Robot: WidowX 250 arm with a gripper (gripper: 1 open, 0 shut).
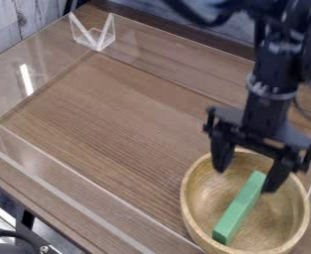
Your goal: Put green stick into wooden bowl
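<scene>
The green stick (240, 209) lies slanted inside the wooden bowl (202, 186) at the lower right, one end near the bowl's front rim, the other up toward its middle. My gripper (261, 163) hangs above the bowl's far side, pointing down, its two black fingers (225, 154) spread wide with nothing between them. It is clear of the stick. The black arm rises out of the top right of the view.
The bowl sits on a wood-grain tabletop (118, 119) fenced by low clear acrylic walls (25, 69). A clear bracket (91, 33) stands at the far left corner. The table's front edge runs along the lower left.
</scene>
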